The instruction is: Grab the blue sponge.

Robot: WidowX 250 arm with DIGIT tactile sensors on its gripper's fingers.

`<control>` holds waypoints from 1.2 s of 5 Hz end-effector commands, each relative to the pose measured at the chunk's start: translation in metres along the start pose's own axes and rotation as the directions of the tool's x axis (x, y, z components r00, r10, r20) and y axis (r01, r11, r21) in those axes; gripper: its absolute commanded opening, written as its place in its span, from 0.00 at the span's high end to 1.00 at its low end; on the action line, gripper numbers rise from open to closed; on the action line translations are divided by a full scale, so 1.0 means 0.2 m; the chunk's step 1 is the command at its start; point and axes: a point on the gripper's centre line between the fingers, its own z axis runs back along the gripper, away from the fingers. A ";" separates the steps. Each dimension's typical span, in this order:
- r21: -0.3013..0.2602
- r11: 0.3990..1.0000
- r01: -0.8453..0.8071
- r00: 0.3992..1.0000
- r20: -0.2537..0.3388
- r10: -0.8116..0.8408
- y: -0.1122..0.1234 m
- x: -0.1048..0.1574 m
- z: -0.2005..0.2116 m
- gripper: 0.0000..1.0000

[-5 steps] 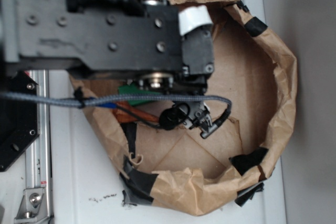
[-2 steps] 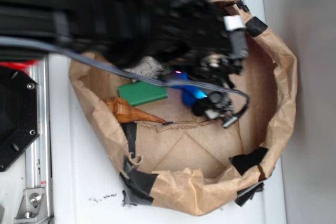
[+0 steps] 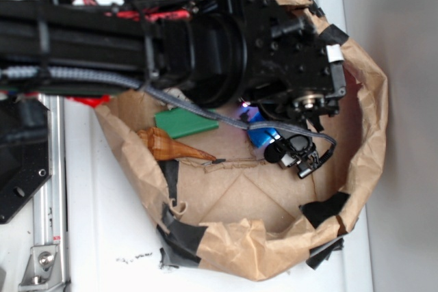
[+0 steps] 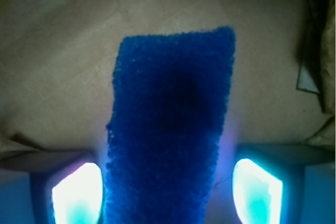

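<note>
The blue sponge (image 4: 170, 119) is a rough, porous blue block lying on the brown paper floor. In the wrist view it runs lengthwise between my two glowing fingers. My gripper (image 4: 168, 192) is open and straddles the sponge. The left finger (image 4: 76, 195) is almost against the sponge's side, and the right finger (image 4: 257, 192) stands off with a gap. In the exterior view only a small blue part of the sponge (image 3: 263, 135) shows under the arm's black head; the fingers are hidden there.
The sponge lies inside a crumpled brown paper ring (image 3: 373, 135) patched with black tape (image 3: 325, 210). A green block (image 3: 185, 122) and a brown pointed object (image 3: 168, 145) lie to the left. A grey cable (image 3: 205, 111) crosses above the green block.
The arm has swung right across the paper ring, uncovering the green block. Its head now sits over the blue sponge, which has shifted slightly right.
</note>
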 end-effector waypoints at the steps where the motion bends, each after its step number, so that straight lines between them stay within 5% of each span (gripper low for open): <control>1: -0.010 0.954 0.299 0.948 0.119 -0.296 0.00 0.03 0.17 1.00; 2: 0.048 0.855 0.516 0.838 0.179 -0.515 -0.02 0.00 0.39 1.00; 3: 0.035 0.801 0.598 0.795 0.104 -0.598 -0.02 -0.06 0.54 1.00; 4: 0.100 0.741 0.664 0.735 0.097 -0.671 0.00 -0.16 0.67 1.00; 5: 0.087 0.739 0.668 0.721 0.171 -0.672 0.03 -0.21 0.72 1.00; 6: 0.086 0.758 0.647 0.739 0.176 -0.651 0.04 -0.21 0.73 1.00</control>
